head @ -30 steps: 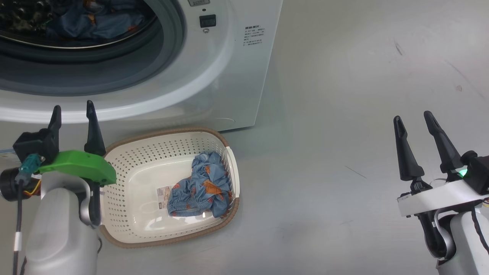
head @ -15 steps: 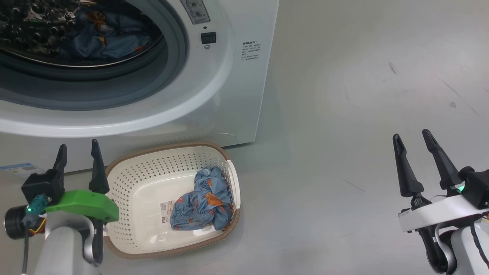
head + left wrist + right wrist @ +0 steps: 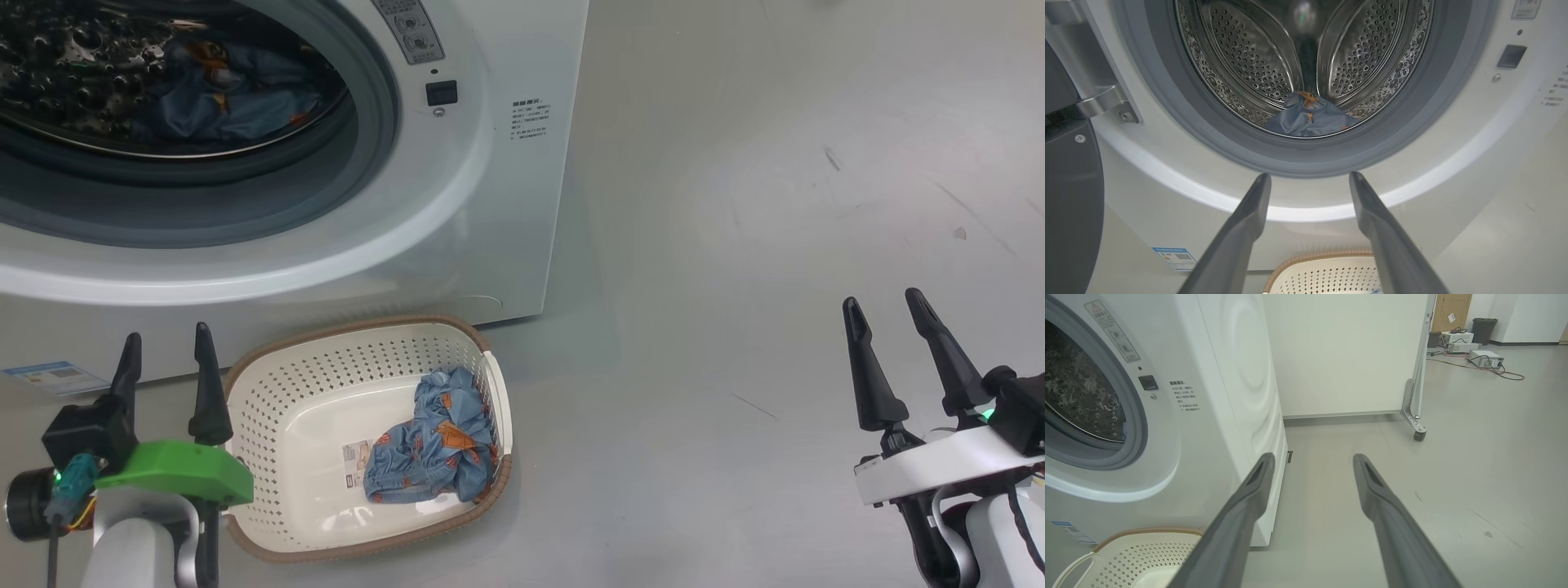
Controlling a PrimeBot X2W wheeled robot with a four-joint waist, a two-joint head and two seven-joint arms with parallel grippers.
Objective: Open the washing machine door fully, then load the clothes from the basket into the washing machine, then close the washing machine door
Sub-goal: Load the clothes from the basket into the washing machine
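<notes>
Holding nothing, the left gripper (image 3: 167, 333) stood with its two fingers spread wide, as it had a second earlier. The right gripper (image 3: 882, 298) was equally wide and empty. The head camera had tilted up since then, so the whole picture slid down and more of the washing machine (image 3: 490, 204) and its drum (image 3: 1241, 61) showed; the things themselves had not shifted. Just right of the left gripper sat the basket (image 3: 269, 384), one of the clothes (image 3: 433, 449) bunched at its far side. Ahead of and above that gripper, another garment (image 3: 1310, 118) lay in the drum. The washing machine door (image 3: 1069, 204) hung open to its left. The right gripper stood well apart from the basket, over floor (image 3: 735, 245).
</notes>
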